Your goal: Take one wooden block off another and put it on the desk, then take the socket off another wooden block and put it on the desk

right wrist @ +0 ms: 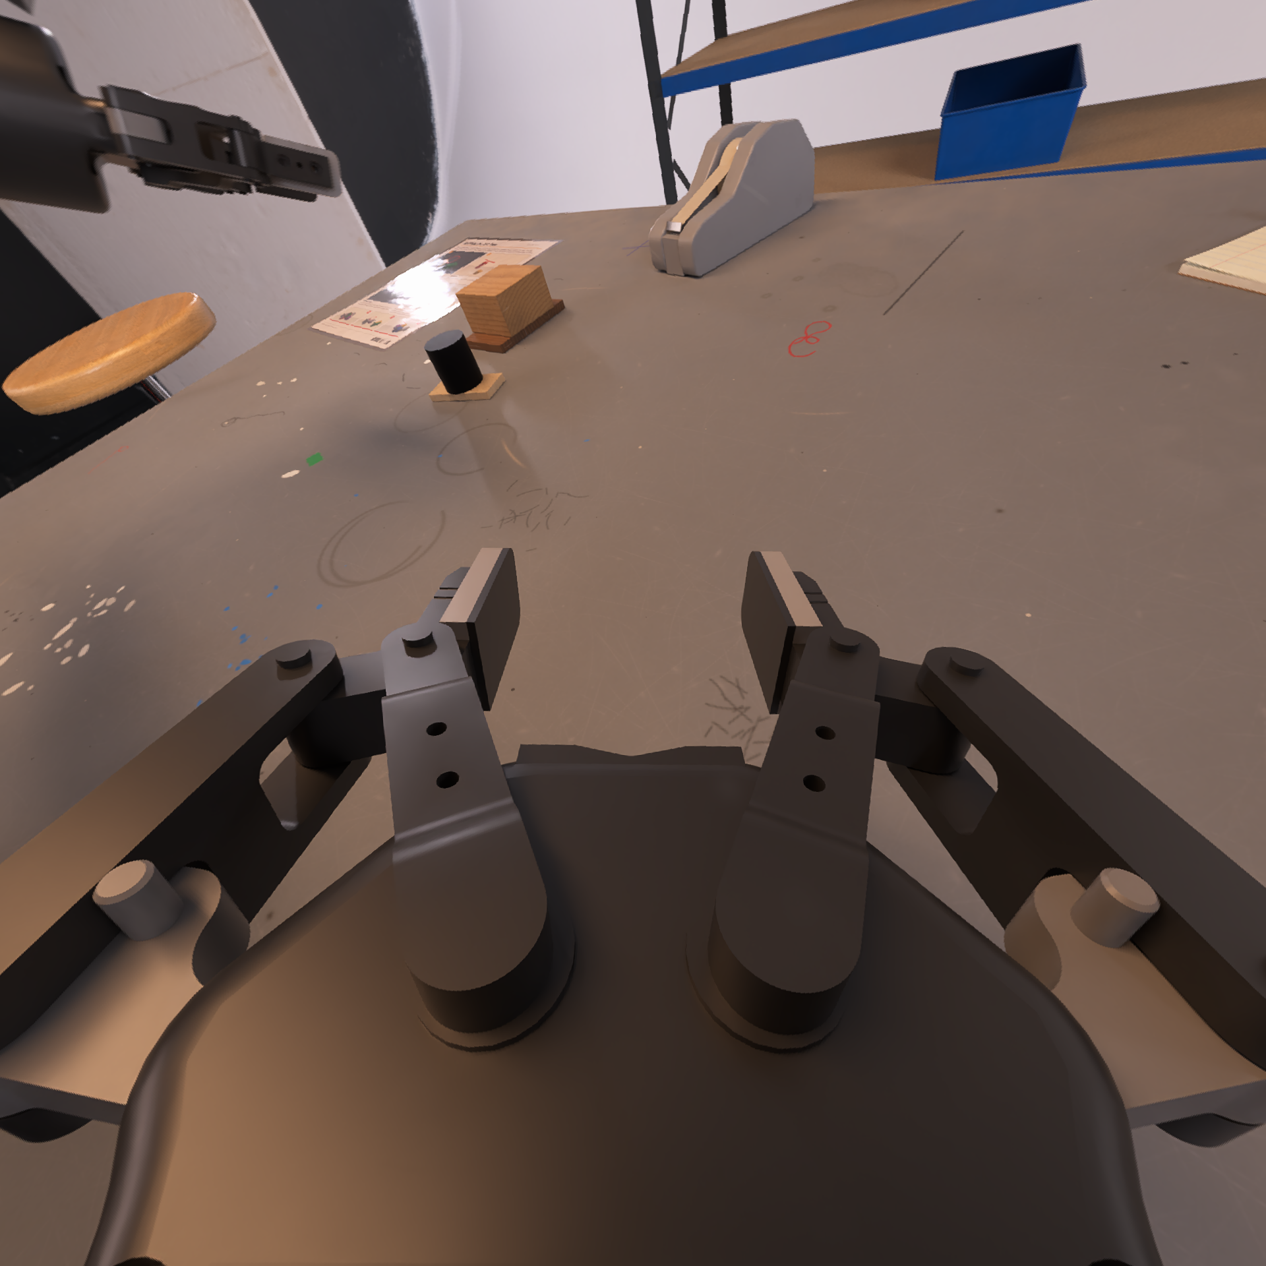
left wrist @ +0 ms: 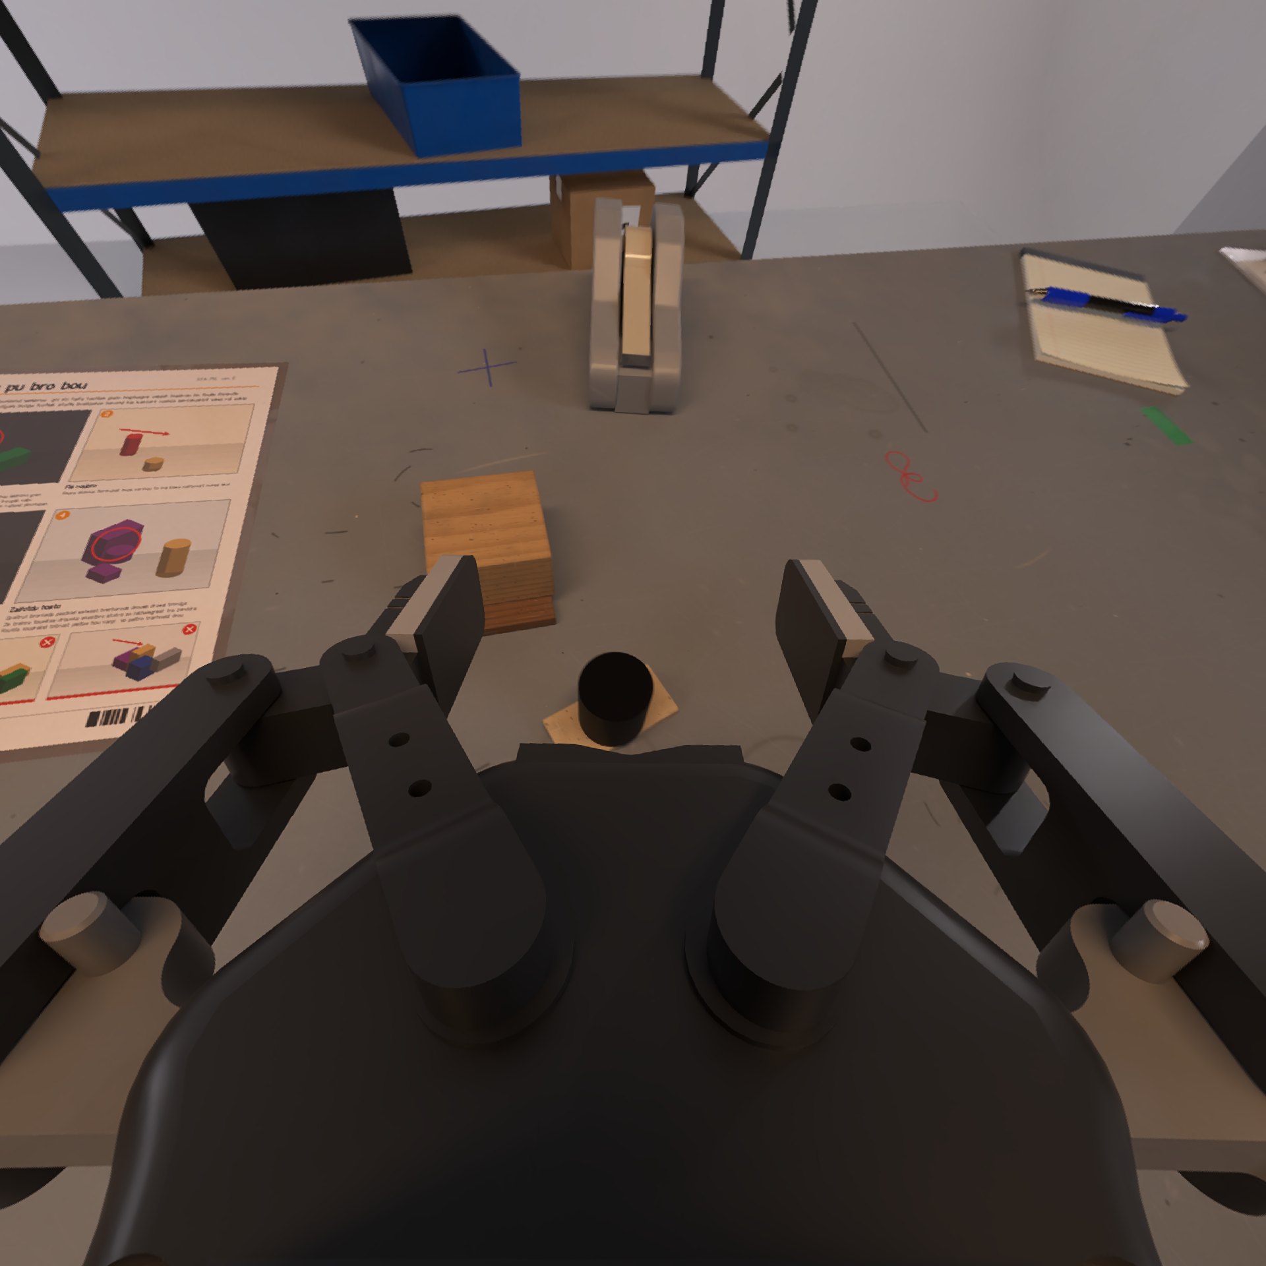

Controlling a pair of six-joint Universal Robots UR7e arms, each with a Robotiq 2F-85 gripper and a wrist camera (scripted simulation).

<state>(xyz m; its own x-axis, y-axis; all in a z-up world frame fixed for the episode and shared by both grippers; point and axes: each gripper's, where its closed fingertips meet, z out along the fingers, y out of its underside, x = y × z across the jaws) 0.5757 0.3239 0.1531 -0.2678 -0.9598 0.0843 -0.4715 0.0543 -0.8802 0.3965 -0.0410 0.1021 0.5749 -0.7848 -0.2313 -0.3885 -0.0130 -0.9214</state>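
Note:
A light wooden cube (left wrist: 488, 531) stands on a thin dark wooden block (left wrist: 519, 613) on the grey desk. Just in front of it a black cylindrical socket (left wrist: 614, 697) stands upright on a thin pale wooden block (left wrist: 661, 702). My left gripper (left wrist: 627, 603) is open and empty, hovering above the socket with the cube by its left finger. In the right wrist view the cube (right wrist: 503, 296), the socket (right wrist: 453, 362) and its pale block (right wrist: 483, 388) sit far off at the upper left. My right gripper (right wrist: 630, 603) is open and empty above bare desk.
A grey tape dispenser (left wrist: 636, 308) stands behind the blocks. An instruction sheet (left wrist: 123, 548) lies at the left, a notepad with a blue pen (left wrist: 1103, 322) at the right. A shelf with a blue bin (left wrist: 445, 82) stands behind the desk. A round wooden stool (right wrist: 109, 351) stands beside the desk.

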